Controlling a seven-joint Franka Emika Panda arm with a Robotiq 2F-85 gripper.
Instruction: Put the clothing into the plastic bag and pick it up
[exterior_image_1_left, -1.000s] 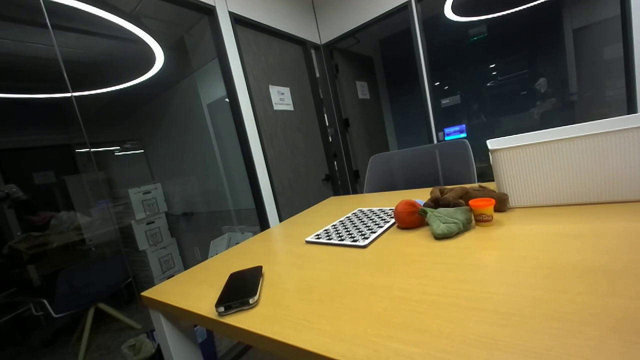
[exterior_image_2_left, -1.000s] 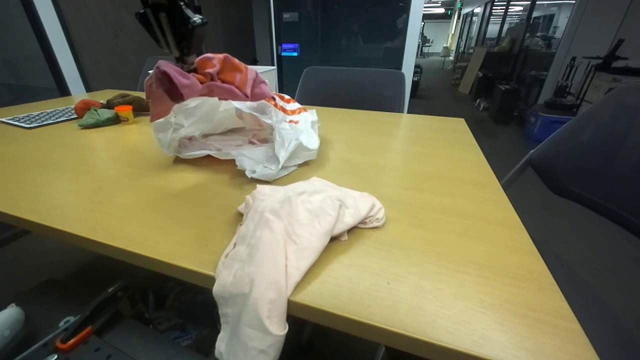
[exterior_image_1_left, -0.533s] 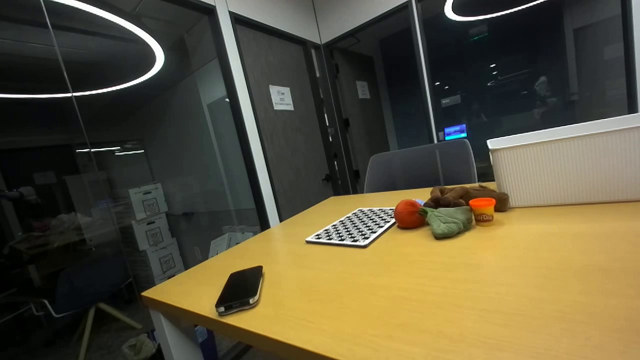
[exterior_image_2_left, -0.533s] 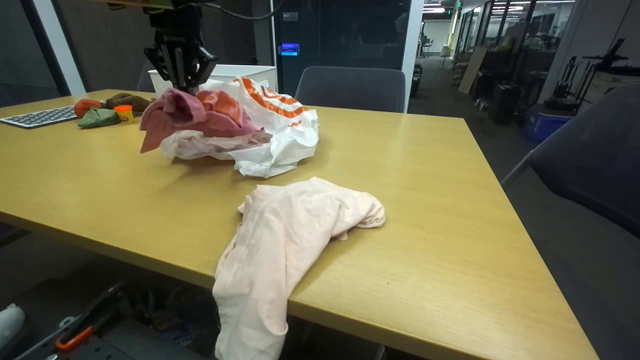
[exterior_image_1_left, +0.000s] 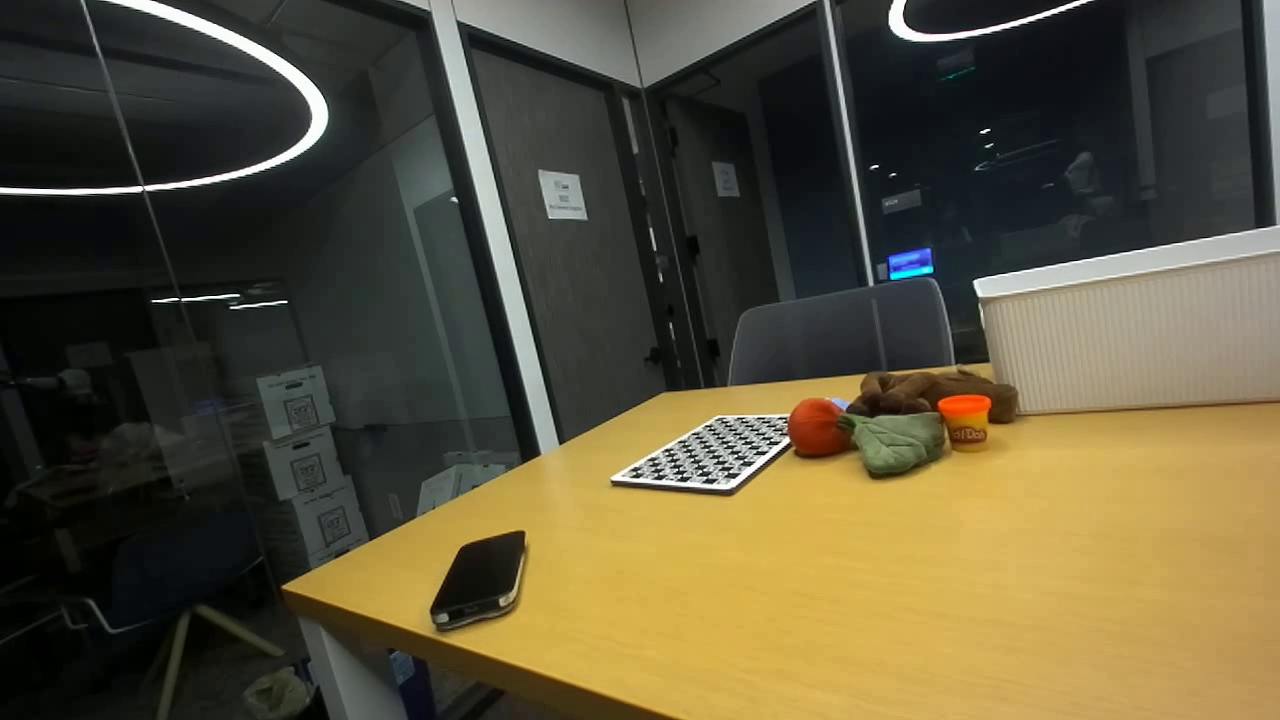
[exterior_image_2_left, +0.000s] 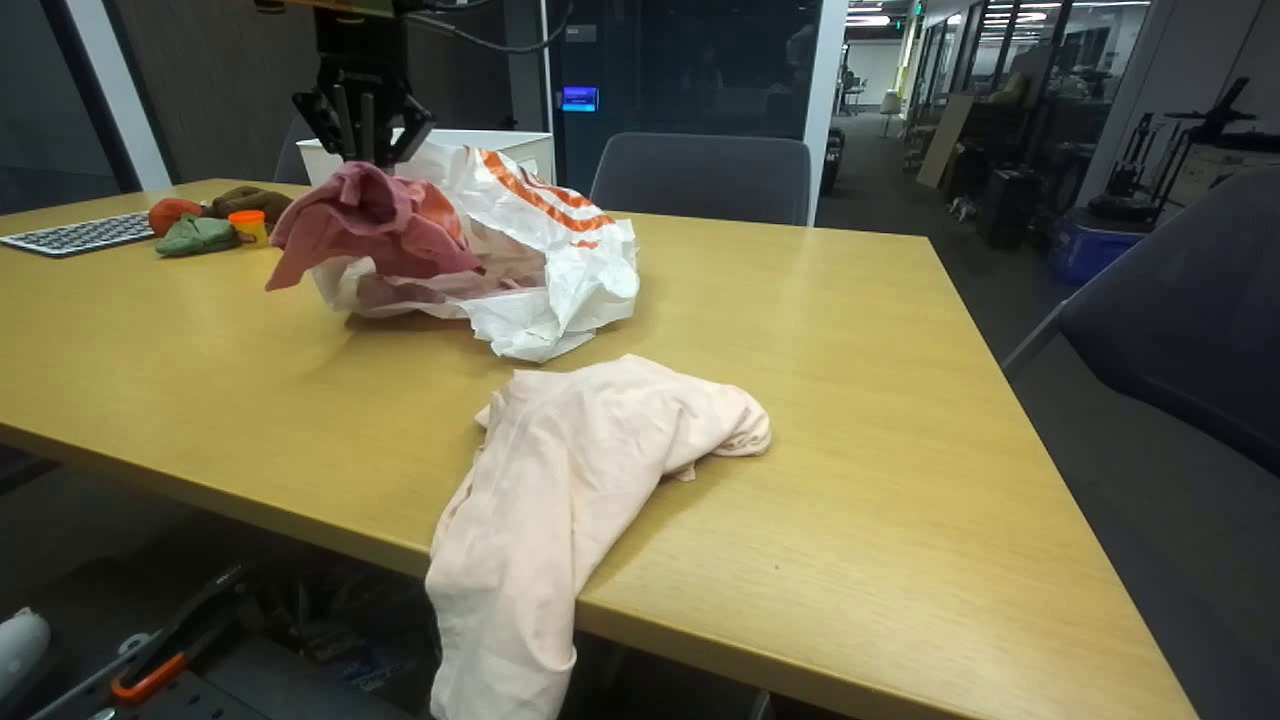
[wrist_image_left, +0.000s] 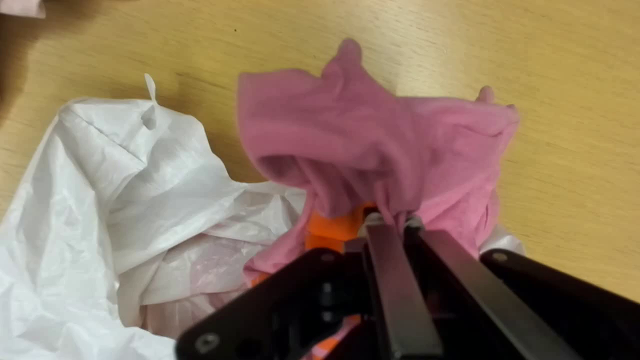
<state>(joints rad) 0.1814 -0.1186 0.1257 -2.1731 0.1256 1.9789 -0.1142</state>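
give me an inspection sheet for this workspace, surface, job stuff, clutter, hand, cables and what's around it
Surface: light wood-toned table, some glare in the wrist view.
Job's things: pink-and-orange garment bunched at the white plastic bag, part of it hanging outside; pale pink garment lying apart, draped over the table edge.
Clutter: black phone, black-and-white patterned board, round red item, green leaf-shaped item, orange-lidded tub, brown soft item, white bin.
Hand: shut on the pink-and-orange garment.
Cables: one dark cable looping at the top of an exterior view.
Surroundings: grey chair, glass wall, door with a paper sign.
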